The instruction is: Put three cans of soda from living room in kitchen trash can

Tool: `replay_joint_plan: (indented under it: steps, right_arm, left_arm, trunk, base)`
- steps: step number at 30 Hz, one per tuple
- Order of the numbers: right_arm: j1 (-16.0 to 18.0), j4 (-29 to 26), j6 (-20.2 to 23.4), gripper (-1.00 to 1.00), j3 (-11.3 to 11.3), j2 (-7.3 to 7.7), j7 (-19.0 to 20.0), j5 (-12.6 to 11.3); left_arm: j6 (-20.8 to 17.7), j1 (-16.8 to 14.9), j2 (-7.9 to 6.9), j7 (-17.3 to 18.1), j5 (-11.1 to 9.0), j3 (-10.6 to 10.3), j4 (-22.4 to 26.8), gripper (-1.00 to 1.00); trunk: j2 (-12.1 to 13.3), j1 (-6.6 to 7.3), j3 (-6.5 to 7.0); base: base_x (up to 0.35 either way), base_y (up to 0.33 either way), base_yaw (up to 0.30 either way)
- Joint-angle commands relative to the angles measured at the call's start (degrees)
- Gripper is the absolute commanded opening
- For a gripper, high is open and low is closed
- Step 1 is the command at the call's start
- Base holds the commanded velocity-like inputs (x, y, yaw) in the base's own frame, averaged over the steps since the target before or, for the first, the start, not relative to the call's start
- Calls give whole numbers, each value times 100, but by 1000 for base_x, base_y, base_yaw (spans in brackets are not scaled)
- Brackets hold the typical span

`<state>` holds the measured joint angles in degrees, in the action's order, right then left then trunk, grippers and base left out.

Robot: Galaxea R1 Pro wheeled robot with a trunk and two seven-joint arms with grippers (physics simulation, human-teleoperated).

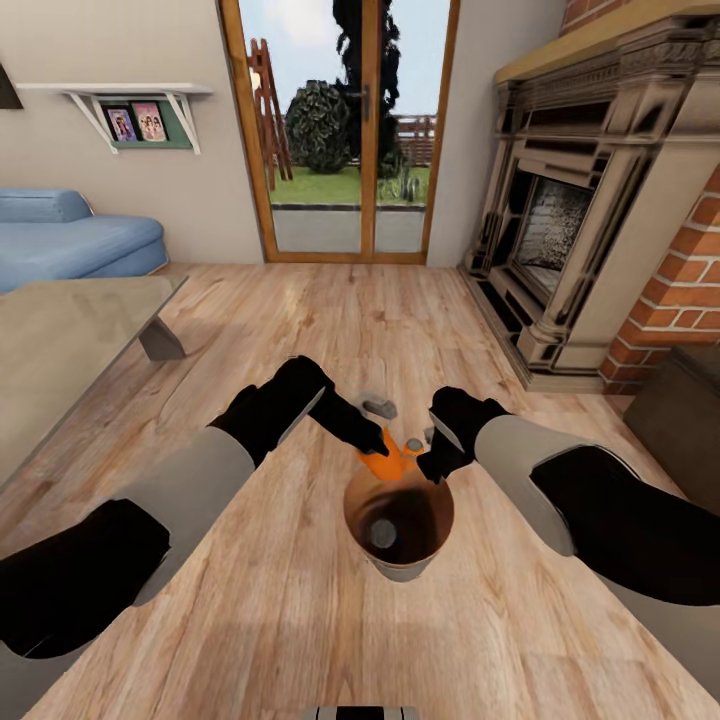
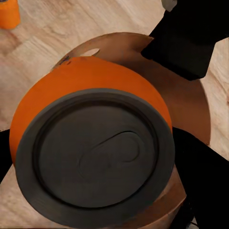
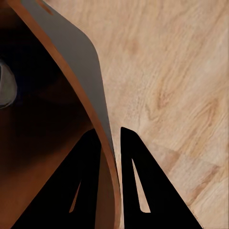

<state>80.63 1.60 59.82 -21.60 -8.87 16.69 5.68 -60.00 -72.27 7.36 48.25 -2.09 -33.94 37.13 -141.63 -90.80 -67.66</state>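
The left gripper (image 1: 372, 440) clasps a bright orange soda can with a grey metal top (image 2: 90, 143) over the round tan-lined bin (image 1: 398, 520) at its 11 o'clock rim. At 2 o'clock, the right gripper (image 3: 110, 143) pinches the bin's wall.

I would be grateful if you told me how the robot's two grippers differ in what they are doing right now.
The left gripper is shut on an orange soda can, holding it over the trash can, while the right gripper pinches that bin's wall, one finger inside and one outside. The left carries cargo; the right steadies the container. Both are black and meet at the bin's far rim.
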Motion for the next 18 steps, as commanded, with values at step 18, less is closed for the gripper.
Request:
replay_joint_plan:
  steps: [18]
  right_arm:
    - [36,6,18,-100,295,-113,33,-309]
  left_arm:
    - [0,861,81,-692,-10,-194,-9,-100]
  trunk:
    - [-1,1,1]
  base:
    - [0,0,0]
